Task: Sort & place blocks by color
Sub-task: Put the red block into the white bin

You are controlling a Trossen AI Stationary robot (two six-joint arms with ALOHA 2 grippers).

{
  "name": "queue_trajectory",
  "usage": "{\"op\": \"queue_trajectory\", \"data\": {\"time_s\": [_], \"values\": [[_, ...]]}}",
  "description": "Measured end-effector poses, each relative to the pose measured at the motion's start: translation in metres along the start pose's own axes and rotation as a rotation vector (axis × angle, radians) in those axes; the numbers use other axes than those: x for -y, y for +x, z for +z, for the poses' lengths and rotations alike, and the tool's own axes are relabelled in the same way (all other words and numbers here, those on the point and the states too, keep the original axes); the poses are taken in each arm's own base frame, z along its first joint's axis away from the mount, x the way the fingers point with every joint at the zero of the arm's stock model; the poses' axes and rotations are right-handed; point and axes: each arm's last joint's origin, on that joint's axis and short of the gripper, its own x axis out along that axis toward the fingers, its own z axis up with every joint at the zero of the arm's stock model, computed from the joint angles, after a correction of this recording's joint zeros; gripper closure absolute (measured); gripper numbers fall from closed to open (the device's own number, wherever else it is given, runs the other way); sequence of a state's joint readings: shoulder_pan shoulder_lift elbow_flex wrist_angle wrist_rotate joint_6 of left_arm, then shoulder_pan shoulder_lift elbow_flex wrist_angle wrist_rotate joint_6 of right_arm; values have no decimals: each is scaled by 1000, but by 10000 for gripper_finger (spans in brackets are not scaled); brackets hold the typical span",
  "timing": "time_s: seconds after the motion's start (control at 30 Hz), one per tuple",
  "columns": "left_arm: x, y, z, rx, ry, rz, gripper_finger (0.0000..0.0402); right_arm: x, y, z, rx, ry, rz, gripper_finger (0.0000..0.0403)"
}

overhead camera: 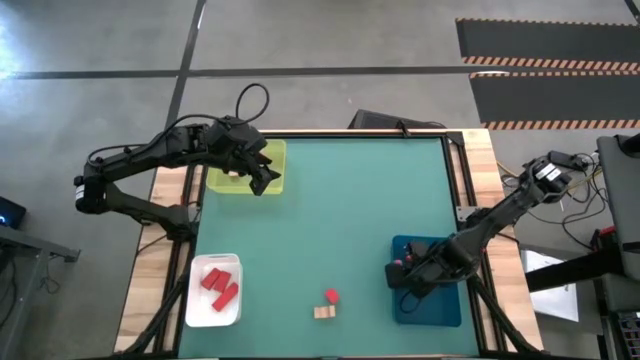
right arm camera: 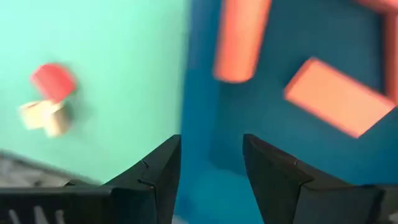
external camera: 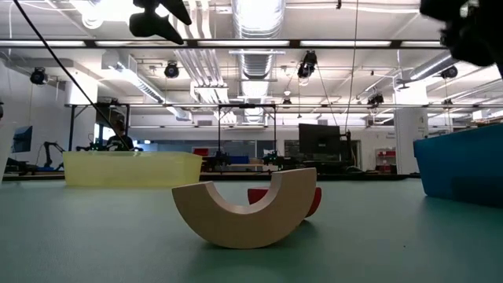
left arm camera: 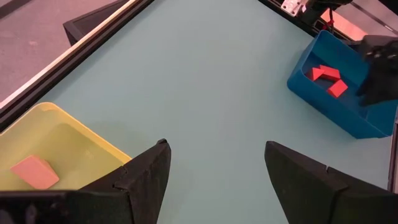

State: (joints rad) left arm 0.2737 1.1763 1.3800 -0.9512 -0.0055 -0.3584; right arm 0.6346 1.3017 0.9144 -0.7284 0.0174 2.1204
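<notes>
Over the blue tray (overhead camera: pixel 428 305), the right pincer (overhead camera: pixel 405 277) hangs released and empty, nearer than the released left pincer (overhead camera: pixel 262 178) to the red block (overhead camera: pixel 331 296) and tan block (overhead camera: pixel 323 313) on the surface (overhead camera: pixel 330 220).

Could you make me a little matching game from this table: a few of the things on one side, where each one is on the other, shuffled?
Things:
1. yellow-green tray
2. white tray
3. blue tray
4. tan arch block

Places:
A. loose on the green mat, beside a red block
B. far corner of the mat, under the left gripper
C. near edge on the right arm's side, under the right gripper
D. near edge on the left arm's side, holding deep red blocks

Pairs: 1-B, 2-D, 3-C, 4-A
</notes>
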Motion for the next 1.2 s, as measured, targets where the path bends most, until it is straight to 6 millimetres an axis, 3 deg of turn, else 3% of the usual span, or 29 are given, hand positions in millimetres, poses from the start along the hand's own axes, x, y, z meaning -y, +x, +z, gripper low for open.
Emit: {"op": "queue_trajectory", "data": {"time_s": [0.37,0.57,0.77,1.0,1.2], "values": [[0,0,0,-1,0,0,157,-32,-37,-8,-28,11,99,244],[0,0,0,-4,-4,-6,157,-52,-57,4,111,-84,212,253],[6,0,-2,-30,-76,-65,157,-67,-67,32,231,-238,212,268],[16,-1,-7,-55,-233,-97,157,-85,-74,77,356,-560,234,295],[36,-1,-16,-101,-403,-149,157,-86,-91,101,401,-799,268,314]]}}
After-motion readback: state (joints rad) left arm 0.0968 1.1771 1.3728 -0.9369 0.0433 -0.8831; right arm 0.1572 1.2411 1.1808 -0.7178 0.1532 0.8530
